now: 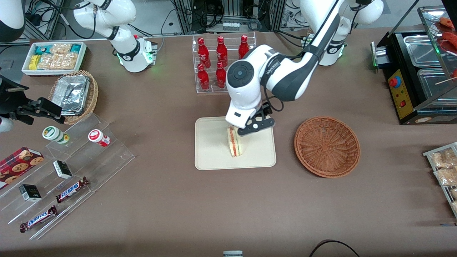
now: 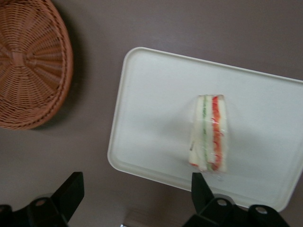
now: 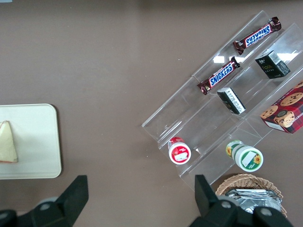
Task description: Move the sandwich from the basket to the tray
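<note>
Your gripper [image 1: 240,129] hangs fingers spread just above the sandwich [image 1: 235,142], which rests on the tray [image 1: 214,157] with its long axis running twelve to six, the empty basket [image 1: 326,146] lying at three o'clock.

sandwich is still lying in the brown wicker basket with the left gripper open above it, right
Not quite. The sandwich stands on the tray, not in the basket, which holds nothing. The left wrist view shows this, and the front view agrees. The rest holds: the gripper is open above the sandwich.
</note>
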Motion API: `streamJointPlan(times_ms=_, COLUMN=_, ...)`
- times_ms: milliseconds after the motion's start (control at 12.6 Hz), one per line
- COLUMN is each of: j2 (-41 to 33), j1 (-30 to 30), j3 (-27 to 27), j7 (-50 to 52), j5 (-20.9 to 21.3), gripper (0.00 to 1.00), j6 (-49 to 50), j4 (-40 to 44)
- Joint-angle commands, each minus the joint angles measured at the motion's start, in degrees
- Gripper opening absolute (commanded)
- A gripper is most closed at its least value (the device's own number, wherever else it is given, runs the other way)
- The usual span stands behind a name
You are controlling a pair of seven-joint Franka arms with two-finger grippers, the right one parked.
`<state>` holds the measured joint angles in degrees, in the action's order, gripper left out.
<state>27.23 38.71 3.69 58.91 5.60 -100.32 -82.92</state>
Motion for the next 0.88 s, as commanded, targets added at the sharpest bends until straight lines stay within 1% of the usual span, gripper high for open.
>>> streamJointPlan(times_ms=0, j2=-2.5, j1=0.1, j3=-3.2, j7=-1.2, j5=0.3, gripper=1.0, j6=0.7, j4=-2.6)
streamJointPlan(times_ms=80, j2=-2.7, j1=0.1, j3=-3.9, j7=-1.8, j5=0.3, gripper=1.0, j6=0.7, j4=-3.3)
streamJointPlan(times_ms=319, j2=-6.2, j1=0.0, j3=-7.9, j7=-10.5, j5=-0.5, gripper=1.0, j6=1.0, j4=-7.2)
streamJointPlan(times_ms=398, j2=-7.7, j1=-2.4, j3=-8.1, j7=-11.5, j5=-0.6, gripper=1.0, j6=1.1, j4=-8.6)
streamJointPlan(times_ms=637, j2=-11.3, j1=-5.3, j3=-8.1, j7=-17.8, j5=-1.4, gripper=1.0, j6=2.2, j4=-11.0)
streamJointPlan(times_ms=717, j2=-13.7, j1=-6.4, j3=-8.2, j7=-19.6, j5=-1.4, gripper=1.0, j6=2.8, j4=-12.4)
streamJointPlan(times_ms=796, j2=-15.3, j1=-10.4, j3=-7.3, j7=-23.4, j5=-1.5, gripper=1.0, j6=3.4, j4=-13.4)
